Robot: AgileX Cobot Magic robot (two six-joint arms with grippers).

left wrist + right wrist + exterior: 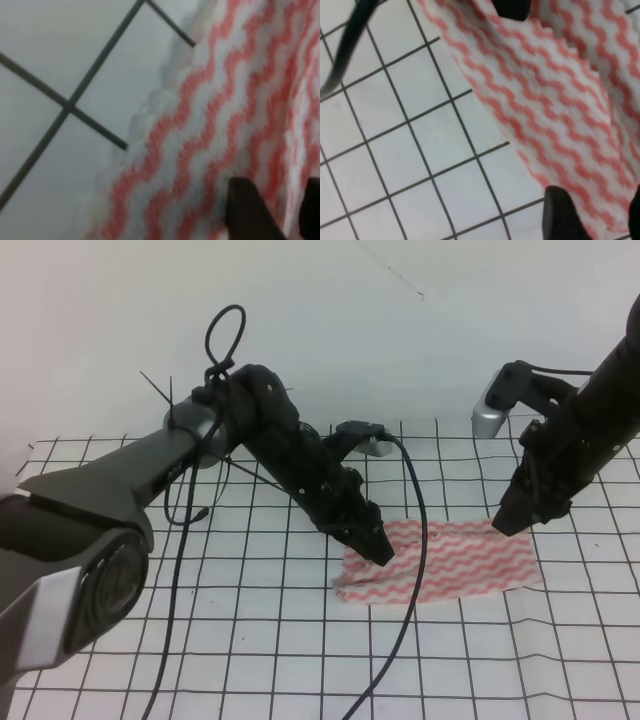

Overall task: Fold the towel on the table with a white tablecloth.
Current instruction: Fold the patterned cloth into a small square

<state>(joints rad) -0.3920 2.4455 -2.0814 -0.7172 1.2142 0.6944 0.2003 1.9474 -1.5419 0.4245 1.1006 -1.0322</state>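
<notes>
Grasp step, as judged: towel lies flat on the gridded white tablecloth, left claw at its left end, right claw at its right, both parted, empty; next, pinch edges.

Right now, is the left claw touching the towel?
Cannot tell. In the exterior high view the left claw overlaps the towel near its left end; no view plainly shows contact or gap.

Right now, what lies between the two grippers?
In the exterior high view, the striped towel spans the stretch between the left gripper and the right gripper, with a black cable crossing it.
</notes>
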